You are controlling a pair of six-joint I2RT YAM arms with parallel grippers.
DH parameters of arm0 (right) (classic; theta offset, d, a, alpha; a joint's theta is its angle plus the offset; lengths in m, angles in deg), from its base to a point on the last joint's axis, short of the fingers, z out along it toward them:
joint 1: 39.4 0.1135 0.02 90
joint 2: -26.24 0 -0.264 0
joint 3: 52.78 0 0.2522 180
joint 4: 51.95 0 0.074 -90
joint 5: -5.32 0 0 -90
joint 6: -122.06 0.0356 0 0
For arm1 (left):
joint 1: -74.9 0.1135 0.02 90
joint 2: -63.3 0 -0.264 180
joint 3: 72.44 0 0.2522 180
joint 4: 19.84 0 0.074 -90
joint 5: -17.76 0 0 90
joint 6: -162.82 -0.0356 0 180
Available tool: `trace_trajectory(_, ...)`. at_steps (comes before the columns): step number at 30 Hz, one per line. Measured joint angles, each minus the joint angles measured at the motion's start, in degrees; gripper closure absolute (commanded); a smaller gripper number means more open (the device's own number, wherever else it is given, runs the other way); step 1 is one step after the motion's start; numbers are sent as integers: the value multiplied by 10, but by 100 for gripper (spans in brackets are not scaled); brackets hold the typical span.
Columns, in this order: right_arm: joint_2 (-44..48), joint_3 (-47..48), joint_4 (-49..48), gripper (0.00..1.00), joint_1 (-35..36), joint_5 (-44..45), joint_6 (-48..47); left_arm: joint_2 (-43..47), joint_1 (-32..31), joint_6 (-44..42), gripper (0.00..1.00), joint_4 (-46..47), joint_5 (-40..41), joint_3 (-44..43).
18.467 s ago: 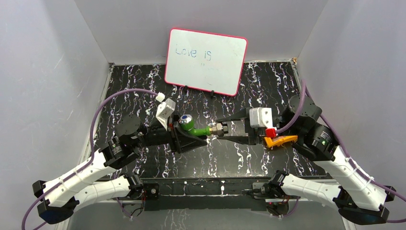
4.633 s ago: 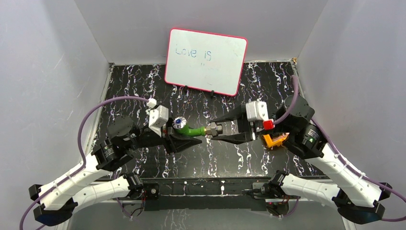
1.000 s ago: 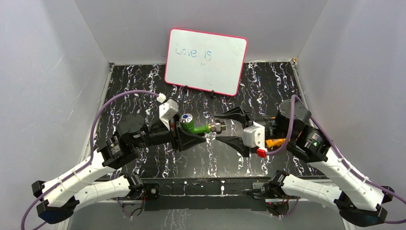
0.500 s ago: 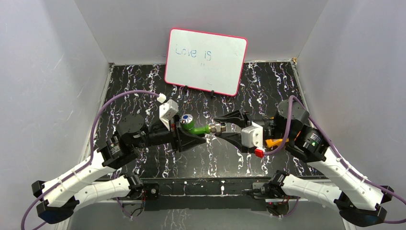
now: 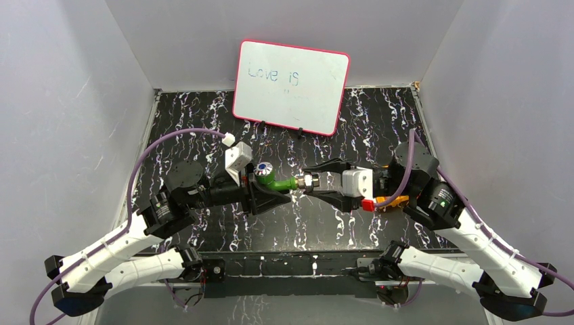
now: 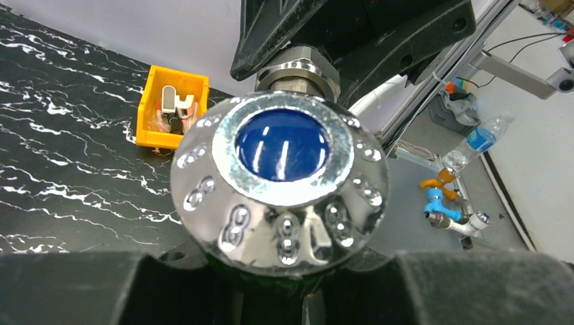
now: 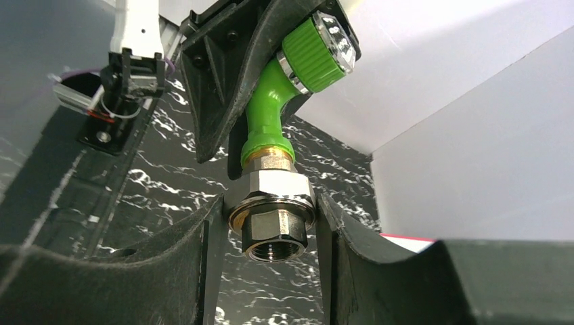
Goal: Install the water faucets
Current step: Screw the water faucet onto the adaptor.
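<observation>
The green tap [image 5: 278,182] is held clear of the table [image 5: 379,122], near its middle, lying roughly level. Its blue-and-silver knob [image 6: 281,183] sits at the 9 o'clock end, and its silver threaded fitting [image 7: 274,220] points toward 3 o'clock.

The table [image 5: 298,223] is black with thin white wiggly lines, like stone. Plain grey walls stand round it: a left wall [image 5: 68,101], a right wall [image 5: 501,88] and a back wall [image 5: 284,27]. A whiteboard [image 5: 291,86] with a pink rim leans at the back of the table. It has faint blue words, "Love is". The light is soft and even.

In the left wrist view, a small yellow box [image 6: 171,108] sits on the table with little bits inside. Past the table edge is a grey floor [image 6: 420,223]. A water bottle [image 6: 477,141] lies there, near some orange and blue pipe pieces [image 6: 443,200]. A grey metal bar [image 6: 521,71] shows above them.
</observation>
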Motion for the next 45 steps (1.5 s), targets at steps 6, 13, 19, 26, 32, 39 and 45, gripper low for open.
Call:
trace_trajectory(6, -2, 0, -15, 100, 0, 5, 105, -4, 0, -44, 100, 3, -8, -5)
trace_trajectory(13, -5, 0, -46, 100, -1, 18, 256, -2, 0, -131, 100, 19, -15, -6)
trace_trajectory(19, -15, 2, -72, 100, -4, 25, 396, 3, 0, -234, 100, 18, -15, -10)
trace_trajectory(26, -34, 18, -84, 100, -7, 39, 551, 12, 0, -353, 100, 27, -8, -12)
trace_trajectory(32, -44, 22, -99, 100, -8, 54, 671, 21, 0, -433, 100, 51, 4, -3)
trace_trajectory(39, -42, 23, -99, 53, -8, 71, 717, 23, 0, -462, 100, 62, 11, 2)
trace_trajectory(45, -38, 23, -110, 29, -5, 72, 709, 21, 0, -464, 100, 73, 12, 2)
